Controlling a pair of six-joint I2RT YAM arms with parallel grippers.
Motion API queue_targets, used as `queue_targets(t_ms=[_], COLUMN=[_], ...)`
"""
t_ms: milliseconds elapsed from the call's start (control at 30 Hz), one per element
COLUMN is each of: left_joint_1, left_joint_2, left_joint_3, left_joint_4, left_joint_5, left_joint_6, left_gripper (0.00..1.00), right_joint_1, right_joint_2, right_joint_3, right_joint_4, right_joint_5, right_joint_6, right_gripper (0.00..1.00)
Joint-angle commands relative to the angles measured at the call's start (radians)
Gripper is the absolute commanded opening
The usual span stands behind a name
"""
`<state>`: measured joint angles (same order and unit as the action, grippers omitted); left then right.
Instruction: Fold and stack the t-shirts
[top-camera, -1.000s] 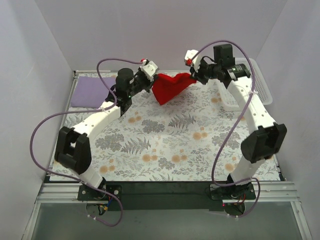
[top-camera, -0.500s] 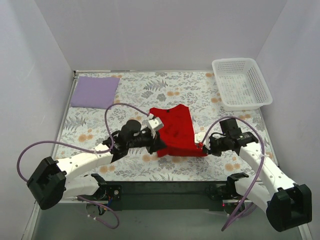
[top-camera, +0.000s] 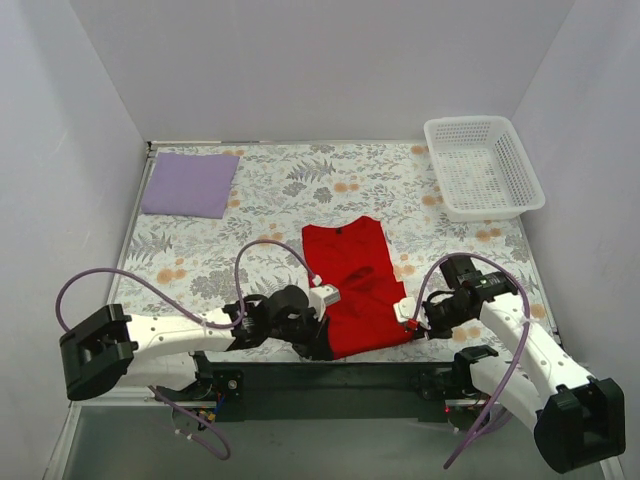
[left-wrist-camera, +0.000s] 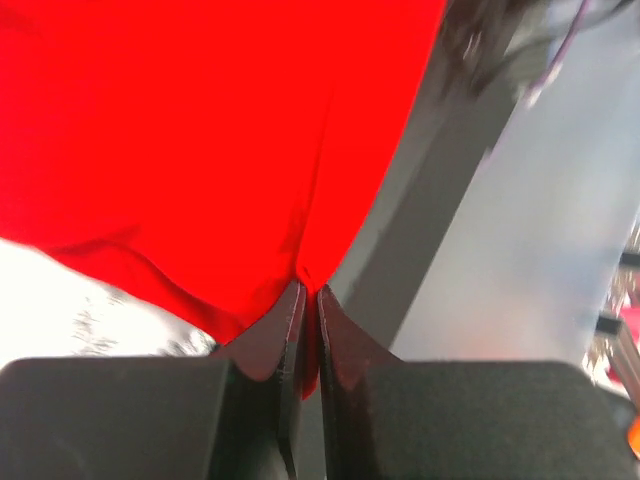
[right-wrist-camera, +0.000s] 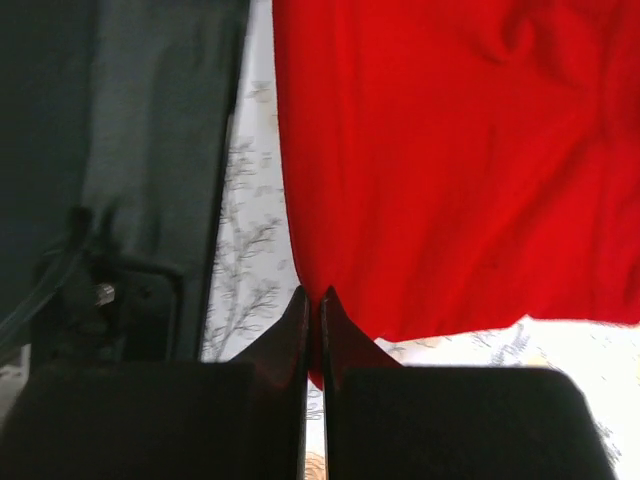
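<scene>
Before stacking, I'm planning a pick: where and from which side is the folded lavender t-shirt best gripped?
Probably the near edge of the lavender t-shirt, coming low from the near side. It lies flat as a rectangle in the far left corner, walls close behind and left, so only its near and right edges are open. The left tool is nearer, but shut on the red t-shirt.

The white-shelled left arm (top-camera: 170, 335) and right arm (top-camera: 535, 352) have black joints, looping purple cables (top-camera: 120, 272), and matte black wedge-shaped jaws.
</scene>
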<state>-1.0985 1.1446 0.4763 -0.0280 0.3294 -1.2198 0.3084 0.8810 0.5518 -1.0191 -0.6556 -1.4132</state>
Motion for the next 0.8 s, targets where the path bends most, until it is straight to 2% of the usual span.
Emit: queue_targets(t_ms=[0, 200, 367, 533, 633, 767], left_joint_1=[-0.087, -0.167, -0.216, -0.216, -0.216, -0.17], left_joint_2=[0.049, 0.127, 0.081, -0.003, -0.043, -0.063], left_joint_3=[0.028, 0.042, 0.081, 0.097, 0.1, 0.125], left_joint_4=[-0.078, -0.119, -0.119, -0.151, -0.168, -0.181], left_joint_5=[0.0, -0.032, -0.141, -0.115, -0.188, -0.315], left_joint_6=[-0.078, -0.125, -0.09, 0.0, 0.044, 0.12], left_gripper=[0.0, 0.0, 0.0, 0.0, 0.0, 0.0], right_joint_1=[-0.003, -0.002, -0.002, -0.002, -0.002, -0.002], right_joint_2=[0.004, -0.054, -0.048, -0.066, -0.045, 0.076], right_joint_3=[0.054, 0.033, 0.079, 0.164, 0.206, 0.263], right_joint_4=[-0.215, -0.243, -0.259, -0.296, -0.248, -0.138], right_joint_5=[0.002, 0.033, 0.022, -0.013, -0.016, -0.016], right_joint_6=[-0.164, -0.201, -0.188, -0.198, -0.175, -0.061], right_gripper=[0.01, 0.01, 0.01, 0.01, 0.01, 0.01])
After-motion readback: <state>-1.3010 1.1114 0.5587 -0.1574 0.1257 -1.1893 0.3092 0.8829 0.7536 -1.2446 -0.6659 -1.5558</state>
